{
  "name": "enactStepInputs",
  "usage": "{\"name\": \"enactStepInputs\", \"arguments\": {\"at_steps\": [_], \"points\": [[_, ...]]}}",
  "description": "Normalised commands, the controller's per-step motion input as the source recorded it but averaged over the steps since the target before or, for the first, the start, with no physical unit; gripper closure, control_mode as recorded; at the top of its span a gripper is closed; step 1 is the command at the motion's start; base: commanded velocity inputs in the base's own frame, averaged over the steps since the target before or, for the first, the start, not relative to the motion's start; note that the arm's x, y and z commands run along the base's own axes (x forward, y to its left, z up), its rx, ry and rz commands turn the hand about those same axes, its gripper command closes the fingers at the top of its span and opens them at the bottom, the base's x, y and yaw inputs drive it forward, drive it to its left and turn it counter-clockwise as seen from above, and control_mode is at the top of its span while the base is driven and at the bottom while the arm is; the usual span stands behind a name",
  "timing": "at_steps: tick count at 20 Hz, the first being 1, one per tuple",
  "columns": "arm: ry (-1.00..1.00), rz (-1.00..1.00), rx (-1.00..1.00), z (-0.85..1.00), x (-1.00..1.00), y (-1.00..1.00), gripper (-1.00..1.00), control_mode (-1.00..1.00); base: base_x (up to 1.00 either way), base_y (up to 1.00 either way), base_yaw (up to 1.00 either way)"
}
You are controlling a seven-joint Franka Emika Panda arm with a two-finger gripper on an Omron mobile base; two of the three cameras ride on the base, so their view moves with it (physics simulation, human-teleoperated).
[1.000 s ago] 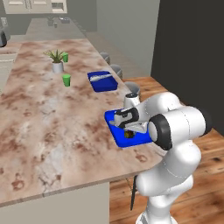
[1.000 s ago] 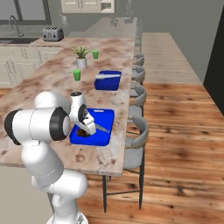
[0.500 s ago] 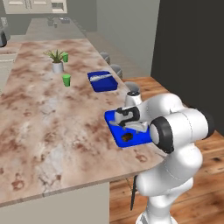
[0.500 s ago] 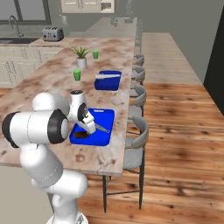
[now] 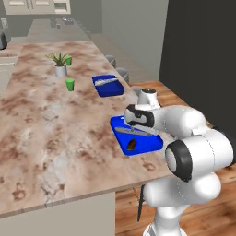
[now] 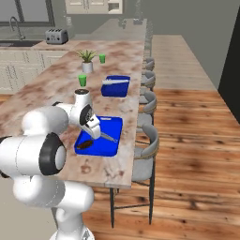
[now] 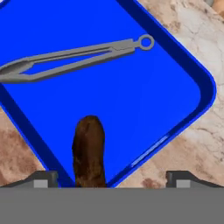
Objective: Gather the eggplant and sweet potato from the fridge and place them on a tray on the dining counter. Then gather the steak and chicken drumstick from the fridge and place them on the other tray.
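On the dining counter (image 5: 55, 124), a tray (image 7: 131, 100) sits directly beneath the gripper (image 7: 111, 178). In the hand view, a sweet potato (image 7: 89, 151) lies in the tray between the fingertips, nearer the left one, while tongs (image 7: 74, 59) lie across the tray beyond it. In the left base view, a second tray (image 5: 108, 85) stands farther along the counter past the gripper, with a cup (image 5: 70, 84) and a plant (image 5: 60, 64) beyond and to its left.

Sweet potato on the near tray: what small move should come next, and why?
Probably lift the gripper straight up and away. The sweet potato lies inside the near blue tray beside the tongs, and the jaws stand open, wide of it, gripping nothing.
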Motion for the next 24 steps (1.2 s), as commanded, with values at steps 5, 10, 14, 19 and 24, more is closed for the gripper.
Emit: {"name": "enactStepInputs", "arguments": {"at_steps": [5,10,14,19,24], "points": [[-0.07,0.05,0.07,0.42,-0.6,-0.01,-1.0,-1.0,0.0,0.0,0.0],[-0.03,0.1,0.02,0.36,-0.42,0.0,-1.0,-1.0,0.0,0.0,0.0],[0.0,0.11,0.0,0.32,-0.3,0.0,-1.0,-1.0,0.0,0.0,0.0],[0.0,0.1,0.0,0.22,-0.31,0.0,-1.0,-1.0,0.0,0.0,0.0],[0.0,0.15,0.0,0.05,-0.29,0.0,-1.0,-1.0,0.0,0.0,0.0]]}}
